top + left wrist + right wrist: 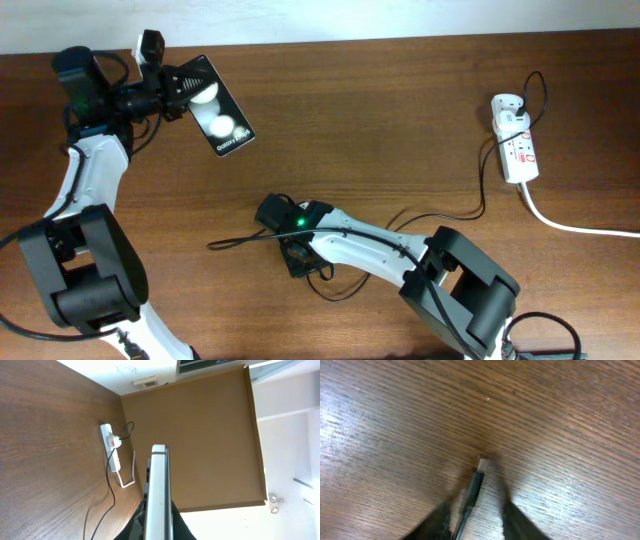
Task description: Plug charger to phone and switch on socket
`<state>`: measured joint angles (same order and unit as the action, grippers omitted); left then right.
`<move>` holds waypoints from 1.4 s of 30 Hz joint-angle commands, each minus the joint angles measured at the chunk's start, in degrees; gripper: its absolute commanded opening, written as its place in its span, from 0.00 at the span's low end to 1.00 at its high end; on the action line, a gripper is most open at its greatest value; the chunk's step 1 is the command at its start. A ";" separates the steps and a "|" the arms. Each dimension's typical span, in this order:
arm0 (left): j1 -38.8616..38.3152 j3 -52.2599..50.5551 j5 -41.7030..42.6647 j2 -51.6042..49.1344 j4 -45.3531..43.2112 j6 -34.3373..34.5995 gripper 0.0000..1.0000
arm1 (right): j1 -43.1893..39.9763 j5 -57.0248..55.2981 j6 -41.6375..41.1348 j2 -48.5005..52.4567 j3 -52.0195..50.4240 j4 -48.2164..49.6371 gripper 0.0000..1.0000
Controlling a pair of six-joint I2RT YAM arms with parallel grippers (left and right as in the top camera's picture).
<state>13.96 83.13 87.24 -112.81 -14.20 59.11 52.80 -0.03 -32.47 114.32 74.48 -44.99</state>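
The charger [473,489] lies on the wooden table [560,420] with its long axis in line with the right gripper [476,510], its connector tip pointing away from the wrist. The blurred fingers [517,522] flank the cable; I cannot tell whether they pinch it. The black cable trails rightward to the white plug adapter [506,106], which is seated in the far end of the socket [521,155]. The socket's long axis runs far to near. Well left of the socket, the phone [222,118] faces up on a slant, its lettered end toward the socket side. Its other end is clamped in the left gripper [186,84], clear of the tabletop.
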 commanded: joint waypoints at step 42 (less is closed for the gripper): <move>4.72 0.81 2.05 1.95 -0.31 -0.92 0.00 | -10.29 28.55 5.60 -11.91 1.51 2.34 0.04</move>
<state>18.46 83.13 87.64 -112.81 -14.24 59.11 46.44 15.09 -30.81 106.08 74.59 -43.90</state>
